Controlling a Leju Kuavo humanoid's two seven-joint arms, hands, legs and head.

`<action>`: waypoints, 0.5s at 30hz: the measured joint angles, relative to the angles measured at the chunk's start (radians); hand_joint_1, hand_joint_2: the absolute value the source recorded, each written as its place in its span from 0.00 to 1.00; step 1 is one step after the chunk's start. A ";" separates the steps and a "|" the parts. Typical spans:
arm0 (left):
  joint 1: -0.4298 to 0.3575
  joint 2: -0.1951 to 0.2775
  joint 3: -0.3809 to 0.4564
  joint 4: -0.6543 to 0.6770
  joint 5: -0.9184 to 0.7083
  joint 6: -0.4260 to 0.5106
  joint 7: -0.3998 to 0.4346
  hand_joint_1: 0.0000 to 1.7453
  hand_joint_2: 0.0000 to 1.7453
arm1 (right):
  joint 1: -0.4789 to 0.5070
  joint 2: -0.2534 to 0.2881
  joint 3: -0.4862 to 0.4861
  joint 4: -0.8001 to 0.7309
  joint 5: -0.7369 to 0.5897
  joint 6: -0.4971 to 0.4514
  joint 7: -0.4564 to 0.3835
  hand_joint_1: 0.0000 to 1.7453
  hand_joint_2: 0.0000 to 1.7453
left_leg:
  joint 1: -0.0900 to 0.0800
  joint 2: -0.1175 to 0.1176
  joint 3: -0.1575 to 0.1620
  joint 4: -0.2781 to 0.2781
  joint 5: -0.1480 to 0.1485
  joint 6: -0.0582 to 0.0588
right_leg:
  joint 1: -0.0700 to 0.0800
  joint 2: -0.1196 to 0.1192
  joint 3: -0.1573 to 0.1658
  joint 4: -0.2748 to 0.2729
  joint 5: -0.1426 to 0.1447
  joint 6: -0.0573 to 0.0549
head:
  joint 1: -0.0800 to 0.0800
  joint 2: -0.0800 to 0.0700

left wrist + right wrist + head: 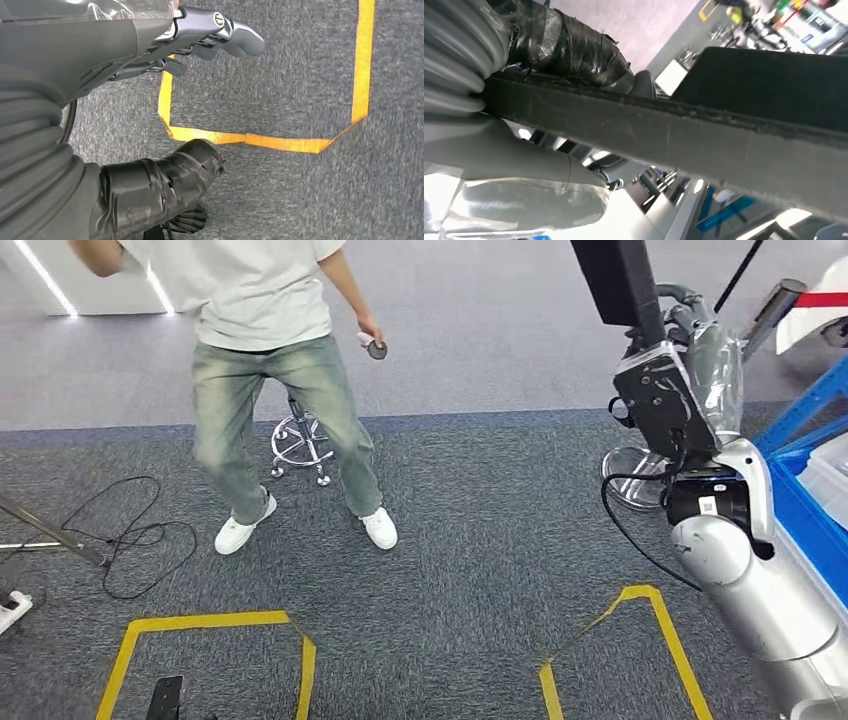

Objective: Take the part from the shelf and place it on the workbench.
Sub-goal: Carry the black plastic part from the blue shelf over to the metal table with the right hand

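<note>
Grey carpet fills the head view, marked with yellow tape outlines at 7 and 5 o'clock, likely standing marks; the right hand is raised at 2 o'clock, wrapped around a dark flat part, lifted clear of the blue shelf at 3 o'clock, probably for carrying; the part's upper end is cut off by the frame, and no surface for the placing can be made out; a person stands at 11 o'clock, head out of frame, holding a small dark object too small to name. From the left wrist, the left hand hangs over carpet and tape, fingers loosely extended and apart, holding nothing, seemingly idle. From the right wrist, the part crosses the picture as a dark rough-edged bar, pressed under the taped thumb; the other fingers are hidden behind it; the background is blurred.
</note>
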 joint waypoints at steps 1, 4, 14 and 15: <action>0.000 0.000 0.000 0.000 0.000 0.000 0.000 0.00 1.00 | 0.004 0.000 0.000 0.000 0.000 0.000 0.000 1.00 1.00 | -0.001 -0.013 0.000 0.003 -0.002 0.001 | 0.000 0.002 -0.014 0.012 0.011 0.000 | 0.001 0.000; 0.002 -0.001 0.000 0.000 0.000 0.000 0.000 0.00 1.00 | 0.007 0.000 -0.001 0.001 0.000 0.000 0.001 1.00 1.00 | 0.000 -0.051 -0.002 0.020 -0.012 -0.004 | -0.003 0.030 0.039 -0.132 0.111 -0.003 | 0.001 0.000; 0.000 0.002 -0.001 0.000 0.000 0.001 0.001 0.00 1.00 | 0.002 -0.003 -0.004 -0.003 0.001 0.000 0.001 1.00 1.00 | 0.012 0.008 -0.117 0.211 -0.093 -0.062 | -0.010 -0.001 0.113 -0.255 0.135 -0.031 | -0.011 0.000; -0.001 0.001 -0.001 0.000 0.000 0.000 0.001 0.00 1.00 | 0.002 -0.003 -0.004 -0.003 0.001 0.001 0.001 1.00 1.00 | 0.016 0.016 -0.147 0.262 -0.108 -0.066 | -0.010 -0.012 0.114 -0.255 0.132 -0.032 | -0.011 0.000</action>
